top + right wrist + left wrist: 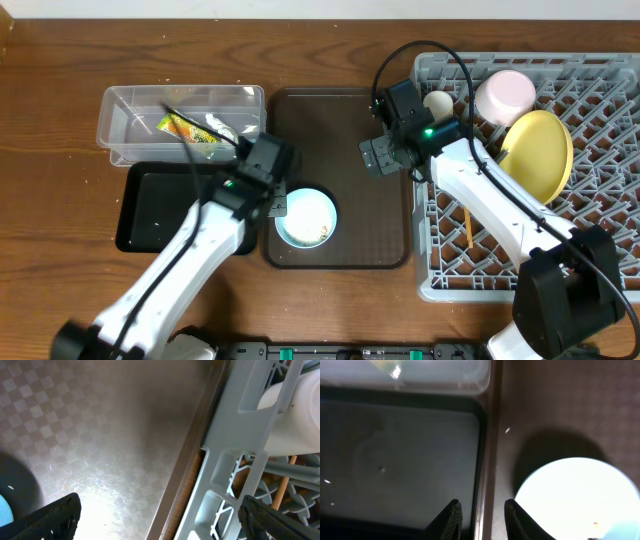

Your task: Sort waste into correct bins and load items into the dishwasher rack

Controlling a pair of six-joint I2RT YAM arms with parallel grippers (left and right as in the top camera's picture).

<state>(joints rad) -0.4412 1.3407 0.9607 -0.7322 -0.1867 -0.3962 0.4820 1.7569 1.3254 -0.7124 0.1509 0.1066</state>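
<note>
Wooden worktop (pixel 60 60), our left hand (pixel 481 506) slightly spread, empty, over black tray (pixel 395 460) edge beside bowl (pixel 575 495), our right hand (pixel 160 505) spread wide beside rack (pixel 235 460).

- L arm (pixel 190 255): white links, blk joints, green LED nr wrist.
- R arm (pixel 490 195): same white/blk build, green LED, thin blk cable (pixel 384 64) looping off wrist, blk base block.
- L gripper fingers (pixel 451 521): blk, ribbed.
- R gripper fingers (pixel 52 520): blk, matte.
</note>
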